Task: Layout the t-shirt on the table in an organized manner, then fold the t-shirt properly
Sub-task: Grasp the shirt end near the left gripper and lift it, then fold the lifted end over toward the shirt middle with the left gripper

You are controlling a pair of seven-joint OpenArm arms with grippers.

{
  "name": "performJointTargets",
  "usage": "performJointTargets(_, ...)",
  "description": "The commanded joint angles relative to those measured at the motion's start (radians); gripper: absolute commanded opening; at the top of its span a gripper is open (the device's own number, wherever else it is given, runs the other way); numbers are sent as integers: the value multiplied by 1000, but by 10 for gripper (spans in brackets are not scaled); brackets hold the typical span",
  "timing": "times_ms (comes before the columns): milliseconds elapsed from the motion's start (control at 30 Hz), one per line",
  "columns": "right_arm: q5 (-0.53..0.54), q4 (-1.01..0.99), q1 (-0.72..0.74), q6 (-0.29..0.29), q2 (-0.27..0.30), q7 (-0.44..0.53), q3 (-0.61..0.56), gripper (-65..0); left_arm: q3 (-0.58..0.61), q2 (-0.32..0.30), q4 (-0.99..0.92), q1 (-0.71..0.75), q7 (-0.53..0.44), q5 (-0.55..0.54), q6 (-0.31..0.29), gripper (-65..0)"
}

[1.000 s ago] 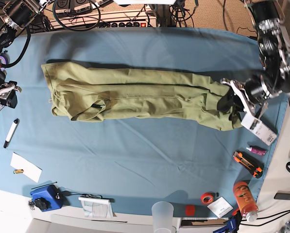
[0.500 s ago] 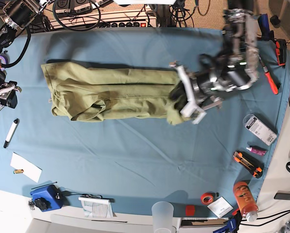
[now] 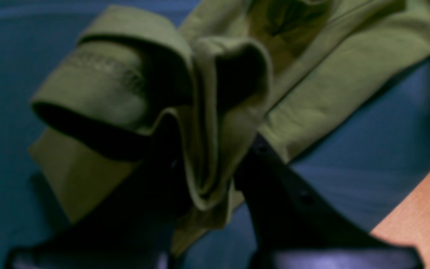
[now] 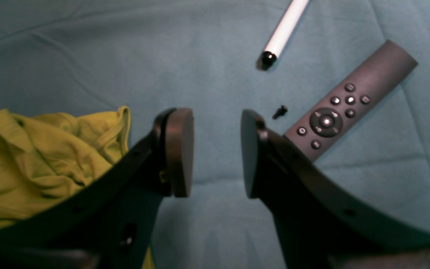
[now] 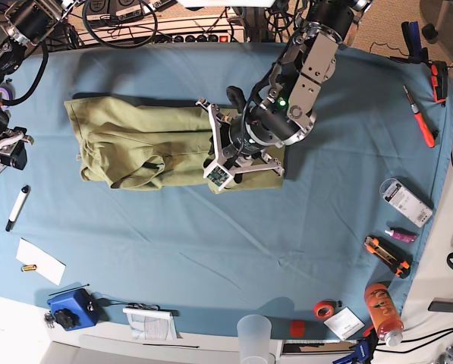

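T-shirt (image 5: 135,148) lay across the far-middle of the table (image 5: 211,250), already folded into a long band w/ its right-hand end doubled back over the middle. Olive cotton, soft, limp, light; it sagged and bunched wherever it wasn't supported, so prob. no stiffness to rely on and layers would likely slide on each other. In the left wrist view a thick wad of hem and several layers was caught between the dark fingers (image 3: 274,179), cloth drooping in loops above them. So left gripper (image 5: 222,168) was nearly closed, pinching the t-shirt, well above the table, over the garment's right-hand part.

Best hold, judging from this: stitched hem or a folded edge, all layers taken together, near a corner. A pinch in mid-panel would likely just pull up one layer and wrinkle the rest.

Right gripper (image 4: 215,153) sat at the left edge of the base view, fingers spread apart, nothing between them, bare cloth-covered table below. Just beside it: crumpled end of the shirt on one side, grey remote (image 4: 349,104), small black screw (image 4: 280,111) and white marker (image 4: 284,30) on the other.
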Motion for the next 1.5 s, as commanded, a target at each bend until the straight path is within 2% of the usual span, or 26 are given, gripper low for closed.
performJointTargets(0,18,18,11,3,25,26,6,-433,8,10,14,-14,-27,-10,-1,-505)
performJointTargets(67,18,18,11,3,25,29,6,-433,13,10,16,-14,-47,-10,0,-360)
performJointTargets(100,17,18,11,3,25,32,6,-433,14,14,19,-14,-47,-10,4,-319)
performJointTargets(133,18,18,11,3,25,34,6,-433,14,18,27,-15,-42,-11,13,-306)
performJointTargets(200,18,18,11,3,25,34,6,-433,14,34,66,-15,-7,-19,38,-307)
performJointTargets(333,17,18,11,3,26,34,6,-433,14,42,206,-9,16,13,41,-307)
performJointTargets(400,18,18,11,3,25,34,6,-433,14,41,250,-5,13,72,92,-307)
performJointTargets(500,18,18,11,3,25,33,6,-433,14,29,225,3,-2,165,161,-338)
performJointTargets(567,18,18,11,3,26,34,6,-433,14,10,182,8,2,196,164,-366)
performJointTargets(633,18,18,11,27,28,33,6,-433,14,-13,137,8,7,228,168,-381)
performJointTargets(667,18,18,11,39,28,33,6,-433,14,-24,121,8,14,246,188,-395)
performJointTargets(767,52,18,10,47,28,31,7,-433,14,-62,111,12,40,243,249,-446)
performJointTargets(933,137,18,11,47,28,29,6,-433,14,-89,107,56,-35,155,242,-461)
performJointTargets(1133,142,18,10,47,28,-8,6,-434,14,-89,23,74,-38,208,239,-461)
performJointTargets(1267,142,18,11,47,28,-21,6,-434,14,-89,-74,72,-47,189,238,-461)
performJointTargets(1467,224,18,11,47,28,-18,6,-434,14,-88,-104,70,-45,185,238,-461)
